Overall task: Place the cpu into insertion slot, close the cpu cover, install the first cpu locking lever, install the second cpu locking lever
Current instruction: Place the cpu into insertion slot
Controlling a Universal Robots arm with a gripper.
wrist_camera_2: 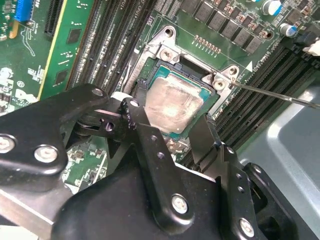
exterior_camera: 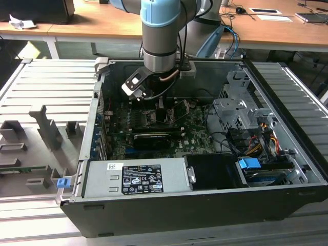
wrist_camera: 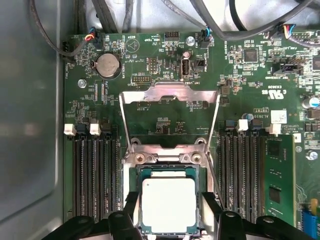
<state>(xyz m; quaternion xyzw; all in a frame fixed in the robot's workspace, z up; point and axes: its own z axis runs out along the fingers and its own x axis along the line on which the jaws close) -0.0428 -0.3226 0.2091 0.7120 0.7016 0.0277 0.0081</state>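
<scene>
The arm [exterior_camera: 160,36] reaches down into the open computer case [exterior_camera: 287,200], and everything that matters sits around the insertion slot [wrist_camera: 169,169] on the green board. The cpu [wrist_camera: 169,205] lies flat in that slot, silver top up, also clear in the second wrist view [wrist_camera_2: 176,100]. The gripper [wrist_camera: 169,197] hangs right over it with its fingers apart, one black finger on each side of the slot; I can't tell whether they touch the chip's edges, and the second wrist view [wrist_camera_2: 169,116] shows the same straddle. The cpu cover [wrist_camera: 170,93] is not down: it is swung open away from the slot, and bare board shows through its window. A thin wire lever [wrist_camera_2: 275,95] sticks out from one corner of the slot, raised off the board. Crowding the slot are long black memory slots [wrist_camera: 95,175] on one flank and more [wrist_camera: 245,175] on the other. Beyond the open cover sit a coin battery [wrist_camera: 108,65] and a tangle of dark cables [wrist_camera: 240,25]. From the exterior view, a dark-looking memory module stands on the board near the slot, with a grey power supply box [exterior_camera: 138,177] further off.
</scene>
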